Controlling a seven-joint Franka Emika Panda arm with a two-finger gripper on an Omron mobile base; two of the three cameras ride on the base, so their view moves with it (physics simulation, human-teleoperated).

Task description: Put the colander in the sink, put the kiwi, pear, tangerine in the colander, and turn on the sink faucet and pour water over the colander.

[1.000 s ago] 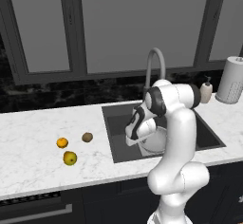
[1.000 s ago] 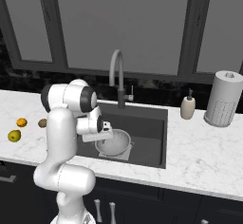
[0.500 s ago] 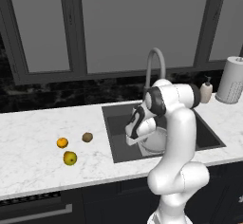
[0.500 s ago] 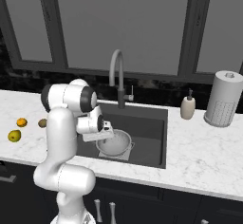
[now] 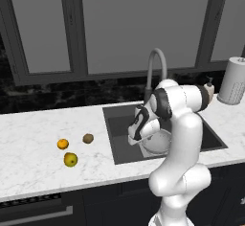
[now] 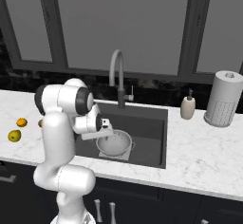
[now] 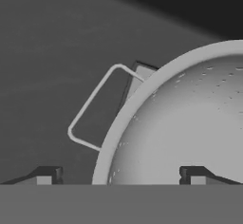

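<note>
Looking from the left base view, the tangerine (image 5: 62, 144), the kiwi (image 5: 88, 138) and the pear (image 5: 71, 160) lie close together on the white marble counter (image 5: 38, 129), well left of the sink (image 5: 116, 124); the arm bends forward over the basin and its hand hides much of the colander (image 5: 158, 142), whose pale rim shows just beyond it; the sink faucet (image 5: 155, 72) arches up behind the arm, with a soap pump bottle (image 5: 209, 89) and a paper towel roll (image 5: 234, 80) to the right; from the right base view the colander (image 6: 114, 143) shows whole, upright on the sink floor over the pale square patch, with the gripper (image 6: 107, 123) just above its left rim; the fruits sit at the far left edge, partly behind the arm; in the hand view the colander's rim (image 7: 137, 99) curves between the two fingertips (image 7: 45, 175), which stand spread wide, one outside the bowl and one over its inside; a wire side handle (image 7: 92, 97) juts out over the dark sink floor.
</note>
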